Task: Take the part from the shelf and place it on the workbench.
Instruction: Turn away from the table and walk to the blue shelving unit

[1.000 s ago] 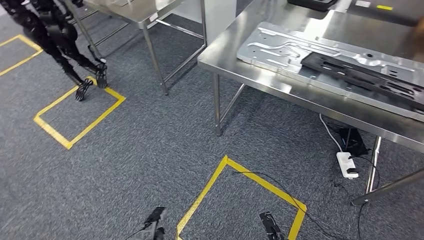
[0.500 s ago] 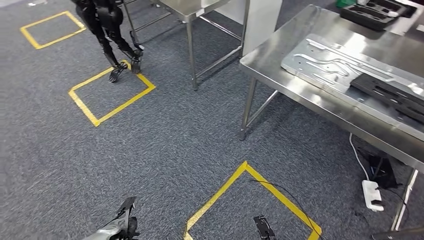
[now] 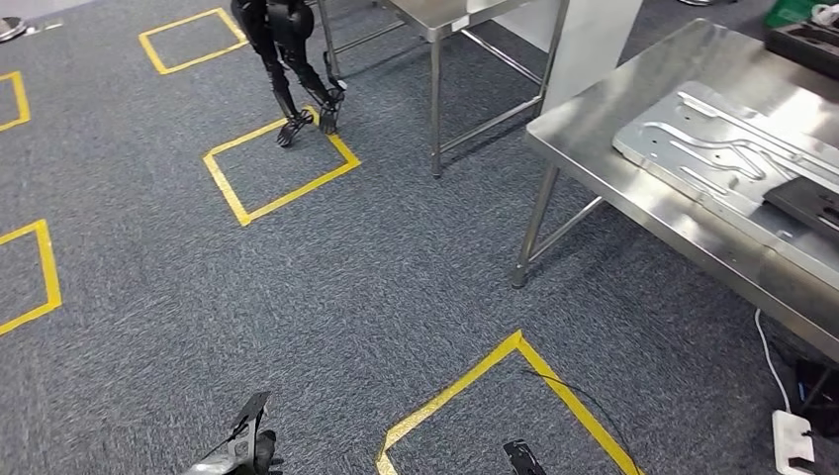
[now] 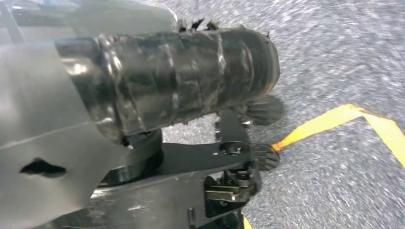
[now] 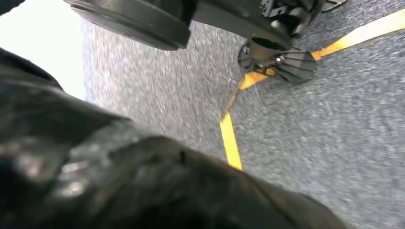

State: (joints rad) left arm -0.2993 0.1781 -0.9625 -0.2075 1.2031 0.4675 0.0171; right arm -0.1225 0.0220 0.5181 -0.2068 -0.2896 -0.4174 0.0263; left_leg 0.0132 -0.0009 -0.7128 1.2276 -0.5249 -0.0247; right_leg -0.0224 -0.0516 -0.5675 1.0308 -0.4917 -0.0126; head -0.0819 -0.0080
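The steel workbench [image 3: 594,129] stands at the right of the head view. A silver stamped plate [image 3: 712,148] lies on it, with a black flat part [image 3: 806,203] on the plate's far end. My left hand [image 3: 249,433] hangs low over the carpet at the bottom edge, on its silver arm. My right hand [image 3: 521,458] is a small dark shape at the bottom edge near the yellow tape. How the fingers of either hand lie is too small to tell. In the left wrist view the carpet behind the black ribbed cover [image 4: 191,81] is blurred.
Another black robot's legs [image 3: 292,59] stand at a yellow taped square [image 3: 282,163] at the far left. A second steel table [image 3: 445,15] is behind. A yellow floor outline [image 3: 514,381] with a black cable [image 3: 579,396] lies in front of me. A white power strip [image 3: 792,440] sits under the workbench.
The whole picture has shifted: the camera has turned left, so the workbench now sits at the right edge and more floor shows. My left arm has come further into view.
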